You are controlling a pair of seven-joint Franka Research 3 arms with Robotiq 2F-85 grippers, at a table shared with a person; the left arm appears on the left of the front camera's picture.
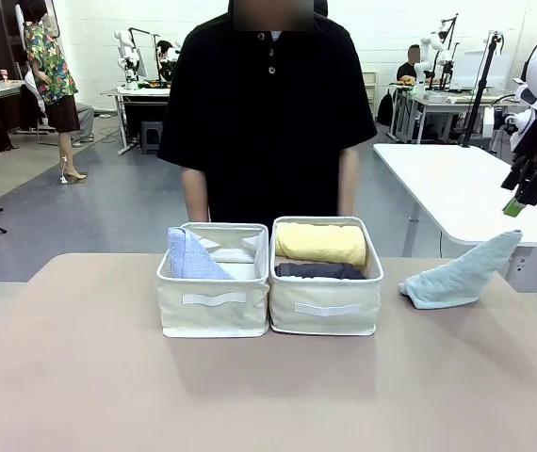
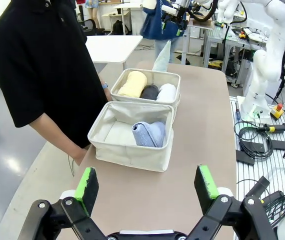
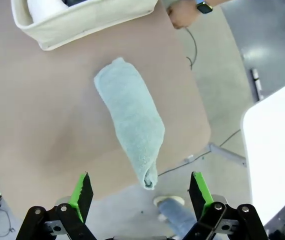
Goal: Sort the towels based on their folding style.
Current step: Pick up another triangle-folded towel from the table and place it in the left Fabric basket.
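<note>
- Beige fabric bin with a sewn handle strip (image 1: 325,306) stands on the tan table (image 1: 80,377) and holds three rolled terry towels side by side: a yellow one (image 1: 320,243), a dark grey one (image 1: 318,270) and a white one (image 2: 166,92).
- A second beige fabric bin (image 1: 214,311) touches that bin on the robot's left. A lavender-blue terry towel folded into a wedge (image 1: 193,256) sits inside it.
- A pale teal terry towel folded into a tapering wedge (image 1: 462,273) lies on the table to the robot's right of the rolled-towel bin, apart from it, with its narrow end tilted up.
- The right gripper (image 3: 140,184) hangs over the teal towel, its green-padded fingers spread wide and nothing between them.
- The left gripper (image 2: 146,177) hovers to the robot's left of the bins, its fingers likewise spread and holding nothing.
- A person in a black shirt (image 1: 264,104) stands just behind the rolled-towel bin.
</note>
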